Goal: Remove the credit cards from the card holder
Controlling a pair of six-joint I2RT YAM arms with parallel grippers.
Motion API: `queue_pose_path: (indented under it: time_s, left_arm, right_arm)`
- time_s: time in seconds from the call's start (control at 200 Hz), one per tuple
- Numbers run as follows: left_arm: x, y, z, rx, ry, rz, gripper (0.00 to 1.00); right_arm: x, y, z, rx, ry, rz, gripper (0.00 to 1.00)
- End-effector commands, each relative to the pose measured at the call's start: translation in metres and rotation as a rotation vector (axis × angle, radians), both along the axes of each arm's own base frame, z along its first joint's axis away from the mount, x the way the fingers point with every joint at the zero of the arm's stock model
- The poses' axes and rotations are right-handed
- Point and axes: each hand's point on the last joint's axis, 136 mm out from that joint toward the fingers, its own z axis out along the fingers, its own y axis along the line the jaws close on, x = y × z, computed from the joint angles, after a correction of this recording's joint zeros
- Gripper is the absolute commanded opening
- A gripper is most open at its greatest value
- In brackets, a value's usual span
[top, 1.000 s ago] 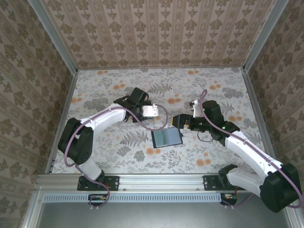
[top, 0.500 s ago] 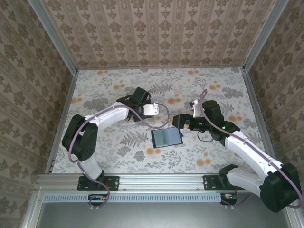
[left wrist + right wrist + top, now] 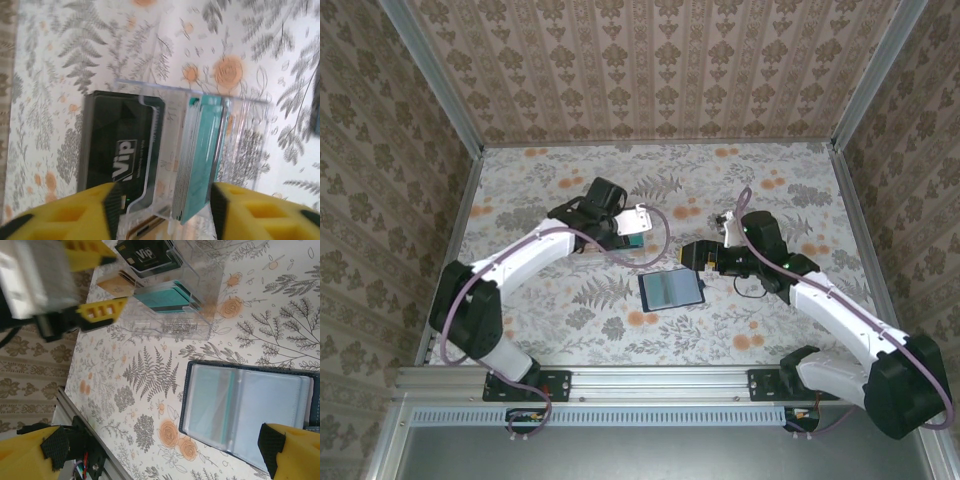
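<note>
Left claw (image 3: pixel 165 200) fingers apart, gripping nothing, over the clear box (image 3: pixel 240 135) mid worktop (image 3: pixel 540 310). Box holds a black Vip card (image 3: pixel 122 145) and teal cards (image 3: pixel 200 150). Card holder (image 3: pixel 670 289) lies open just near-right of the box. Right claw (image 3: pixel 162 442) wide apart above it, empty.

I see a white surface (image 3: pixel 570 320) printed with grey ferns and orange blossoms. The card holder (image 3: pixel 245 412) is dark navy, its sleeves pale grey-green. The clear box (image 3: pixel 245 145) holds teal cards (image 3: pixel 200 155) and a black card (image 3: pixel 107 135) lettered white.
</note>
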Motion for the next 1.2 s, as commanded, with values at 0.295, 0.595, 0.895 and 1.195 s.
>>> queue_pose_path:
  time_s: [0.295, 0.595, 0.895, 1.195]
  left_arm:
    - [-0.031, 0.034, 0.080, -0.557, -0.007, 0.421, 1.00]
    - [-0.039, 0.115, 0.086, -0.907, 0.062, 0.984, 1.00]
    - [-0.061, 0.103, 0.041, -0.972, 0.310, 1.101, 0.90]
    - [-0.076, 0.072, -0.015, -0.866, 0.545, 1.252, 0.62]
  right_arm:
    - [0.003, 0.010, -0.020, -0.077, 0.022, 0.058, 1.00]
    - [0.012, 0.007, -0.057, -0.272, 0.078, 0.033, 0.77]
    - [0.017, -0.014, -0.114, -0.433, 0.200, -0.046, 0.39]
    - [0.002, -0.023, -0.152, -0.479, 0.295, -0.059, 0.27]
